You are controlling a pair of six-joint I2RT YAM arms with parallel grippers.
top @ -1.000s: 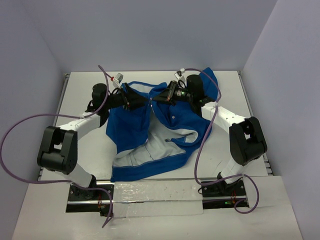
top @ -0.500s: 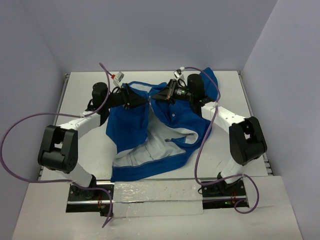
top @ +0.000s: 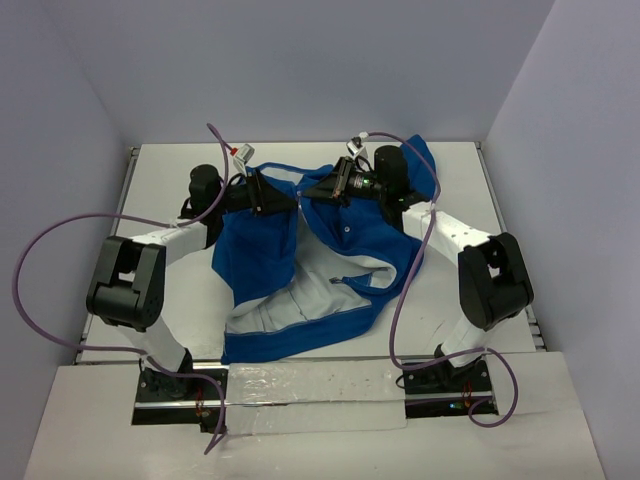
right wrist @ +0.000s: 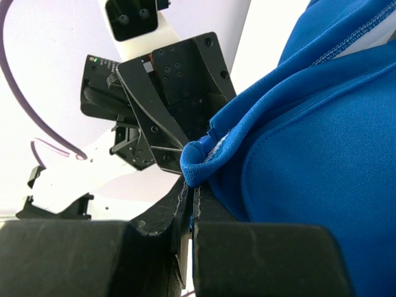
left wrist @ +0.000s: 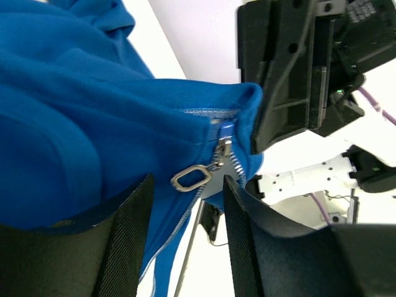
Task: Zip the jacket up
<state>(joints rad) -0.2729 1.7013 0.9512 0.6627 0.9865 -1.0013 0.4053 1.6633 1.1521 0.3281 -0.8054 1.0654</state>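
Since 1 second ago my left arm (top: 125, 285) has swung its elbow inward, and my left gripper (top: 278, 197) has edged closer to my right gripper (top: 318, 192).

The jacket (top: 262, 250) lies at the centre of the table (top: 165, 170). It is blue side up at the far end, with its pale lining (top: 290, 310) exposed toward my bases. Its far edge is raised between my 2 grippers, which meet there almost tip to tip.

In the left wrist view the zipper pull (left wrist: 193, 179) hangs between my left fingers (left wrist: 127, 235). The 2 fingers stand apart, and neither is seen pressing on the pull. I cannot tell whether the slider touches the right-hand finger.

In the right wrist view my right fingers (right wrist: 266, 260) are closed together on a bunched fold of the jacket's edge. A little zipper tape shows in the slit between them.

Obscured:
- The zipper's lower run cannot be traced from above.
- My right arm partly covers the jacket's far right portion.
- Both wrist views cut the garment off at their borders.
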